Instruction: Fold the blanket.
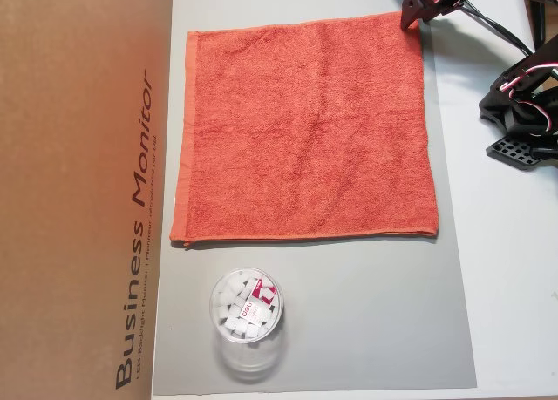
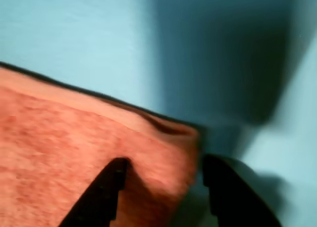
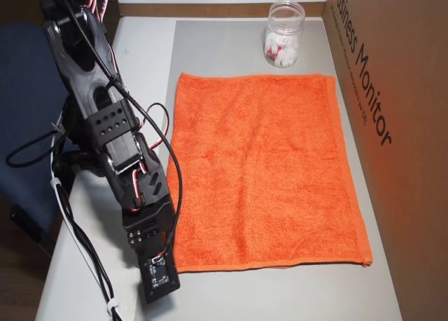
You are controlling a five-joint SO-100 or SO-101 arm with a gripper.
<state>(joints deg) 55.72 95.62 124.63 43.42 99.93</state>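
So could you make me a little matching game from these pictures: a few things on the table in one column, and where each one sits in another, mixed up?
Things:
1. blanket
2. clear jar
3. cardboard box
4. gripper

Places or states:
A. stands along one side of the grey mat, printed "Business Monitor"
B. lies flat, folded in half, on the mat
C. at one corner of the orange cloth, jaws apart
D. on the mat just past the cloth's edge, holding small white pieces

Pairs: 1-B, 2-D, 3-A, 4-C
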